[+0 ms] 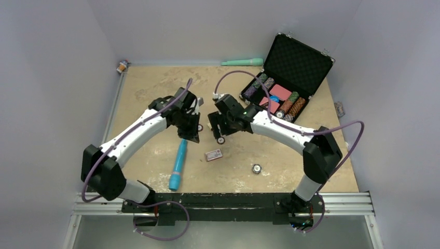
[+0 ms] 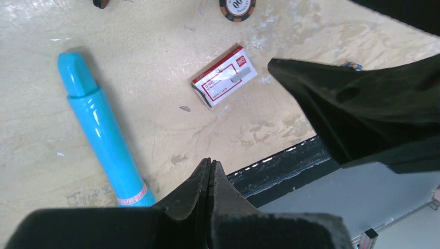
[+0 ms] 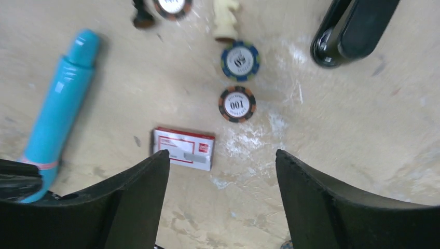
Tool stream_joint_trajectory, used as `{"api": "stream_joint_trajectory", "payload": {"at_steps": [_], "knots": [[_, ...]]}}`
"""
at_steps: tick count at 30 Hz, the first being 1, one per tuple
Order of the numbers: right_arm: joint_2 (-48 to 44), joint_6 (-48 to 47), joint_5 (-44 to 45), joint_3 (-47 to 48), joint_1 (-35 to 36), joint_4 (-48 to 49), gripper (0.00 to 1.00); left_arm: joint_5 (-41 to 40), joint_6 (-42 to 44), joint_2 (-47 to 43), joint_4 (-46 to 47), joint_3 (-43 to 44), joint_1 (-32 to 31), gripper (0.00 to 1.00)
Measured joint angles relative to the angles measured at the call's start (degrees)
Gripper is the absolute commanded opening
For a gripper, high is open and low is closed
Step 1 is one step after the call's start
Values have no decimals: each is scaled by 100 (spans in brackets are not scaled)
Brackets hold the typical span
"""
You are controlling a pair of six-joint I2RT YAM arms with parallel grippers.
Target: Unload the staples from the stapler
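Observation:
A slim glossy black bar, apparently the stapler (image 3: 353,26), lies at the top right of the right wrist view, well beyond my fingers. I cannot make it out in the top view. My left gripper (image 1: 192,136) (image 2: 210,162) is shut with nothing between its fingers. My right gripper (image 1: 218,136) (image 3: 222,154) is open and empty above the table, close beside the left one. Its finger (image 2: 363,104) shows in the left wrist view. A box of staples is visible.
A blue tube (image 1: 177,165) (image 2: 101,129) (image 3: 57,104) lies near the left. A red-and-white staple box (image 1: 213,154) (image 2: 224,77) (image 3: 184,148) lies under the grippers. Poker chips (image 3: 236,103) and chess pieces (image 3: 226,21) lie beyond it. An open chip case (image 1: 290,78) stands back right.

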Motion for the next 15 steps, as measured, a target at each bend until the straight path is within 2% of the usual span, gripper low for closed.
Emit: {"api": "stream_joint_trajectory", "payload": {"at_steps": [2, 4, 6, 9, 13, 15], "knots": [[-122, -48, 79, 356, -2, -157, 91, -59, 17, -313, -111, 59, 0, 0], [-286, -68, 120, 708, -2, -328, 93, -133, 39, -601, -223, 127, 0, 2], [-450, -90, 153, 999, -11, -459, 94, -203, 70, -903, -341, 227, 0, 11], [-686, -118, 203, 1290, -11, -621, 95, -299, 144, -1344, -457, 424, 0, 32], [-1128, -173, 195, 1416, -11, -691, 97, -442, 232, -1808, -570, 728, 0, 71], [-1425, -192, 149, 1414, -11, -660, 99, -505, 256, -2033, -610, 876, 0, 87]]}}
